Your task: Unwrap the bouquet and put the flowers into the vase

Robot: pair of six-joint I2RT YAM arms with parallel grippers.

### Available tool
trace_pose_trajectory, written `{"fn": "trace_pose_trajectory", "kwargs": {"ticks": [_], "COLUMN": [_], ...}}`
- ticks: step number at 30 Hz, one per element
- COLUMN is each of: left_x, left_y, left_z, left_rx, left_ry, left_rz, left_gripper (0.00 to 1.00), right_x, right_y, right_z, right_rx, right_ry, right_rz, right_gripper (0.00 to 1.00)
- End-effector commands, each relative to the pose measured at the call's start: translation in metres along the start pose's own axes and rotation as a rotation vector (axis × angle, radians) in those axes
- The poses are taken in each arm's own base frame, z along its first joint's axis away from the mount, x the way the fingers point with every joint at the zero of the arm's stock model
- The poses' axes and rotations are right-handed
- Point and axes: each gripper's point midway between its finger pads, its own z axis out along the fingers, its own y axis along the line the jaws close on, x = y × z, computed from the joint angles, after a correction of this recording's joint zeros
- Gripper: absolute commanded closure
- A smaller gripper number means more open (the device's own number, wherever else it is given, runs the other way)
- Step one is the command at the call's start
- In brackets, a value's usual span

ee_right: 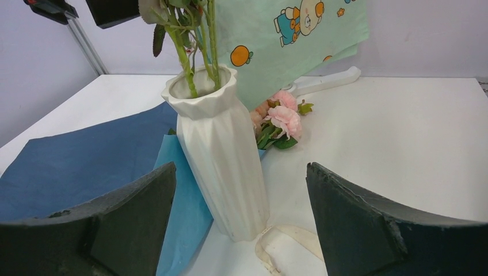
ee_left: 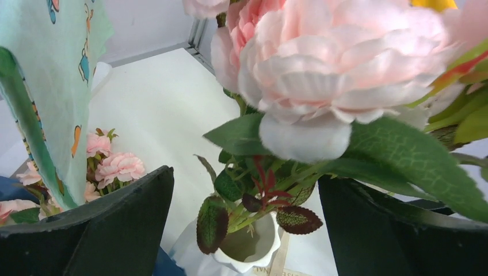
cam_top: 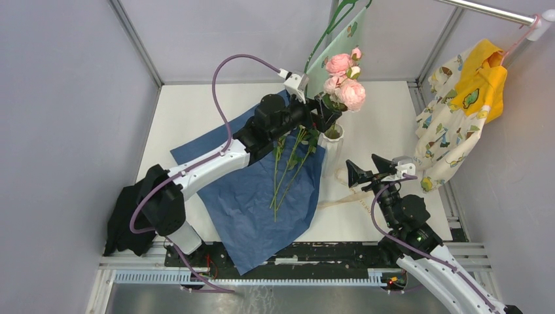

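A white ribbed ceramic vase (cam_top: 331,145) stands upright near the middle of a white counter (cam_top: 190,111). It sits at the right edge of a sheet of blue wrapping paper (cam_top: 255,209) that is spread flat with its navy side up. A bunch of pink and peach roses (cam_top: 345,82) on green stems stands in the vase, the blooms well above its mouth. More loose rose stems (cam_top: 288,171) lie on the paper just left of the vase, and a few pink blooms (ee_right: 282,118) rest on the counter just behind it.

The left end effector (ee_left: 244,181) hovers above the vase mouth. Its fingers are spread wide on either side of the standing stems and grip nothing. The right end effector (ee_right: 240,172) hovers well above the counter to the right of the vase, also wide open and empty, and does not touch it.

A cream ribbon (ee_right: 288,244) lies loose on the counter at the foot of the vase. A mint green printed cloth (cam_top: 343,36) hangs behind, and a yellow and cream printed garment (cam_top: 458,111) hangs at the right.
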Motion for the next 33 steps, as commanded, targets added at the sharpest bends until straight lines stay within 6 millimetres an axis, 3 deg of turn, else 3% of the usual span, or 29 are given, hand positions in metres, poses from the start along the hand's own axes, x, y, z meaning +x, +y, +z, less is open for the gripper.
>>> {"fn": "trace_pose_trajectory", "kwargs": {"ticks": [1, 9, 13, 15, 24, 33], "left_x": [-0.033, -0.039, -0.037, -0.026, -0.022, -0.051], "left_y": [-0.013, -0.023, -0.024, -0.018, 0.006, 0.015], "left_z": [0.006, -0.002, -0.012, -0.019, -0.08, -0.139], "left_rx": [0.017, 0.001, -0.036, -0.074, -0.249, -0.35], "left_ry": [-0.034, 0.017, 0.06, 0.103, 0.155, 0.054], "left_rz": [0.035, 0.022, -0.003, -0.02, 0.017, 0.019], "left_gripper": [0.0, 0.0, 0.0, 0.0, 0.0, 0.0], "right_x": [-0.009, -0.007, -0.007, -0.007, -0.018, -0.037], "right_y": [0.003, 0.002, 0.002, 0.002, 0.007, 0.025], "right_z": [0.001, 0.002, 0.002, 0.002, 0.005, 0.014], "right_rx": [-0.01, -0.008, -0.007, -0.007, -0.025, -0.098], "right_ry": [-0.036, -0.031, -0.033, -0.033, -0.048, -0.068], "right_rz": [0.021, 0.016, 0.018, 0.017, 0.012, 0.015], "right_gripper": [0.11, 0.1, 0.09, 0.09, 0.08, 0.07]}}
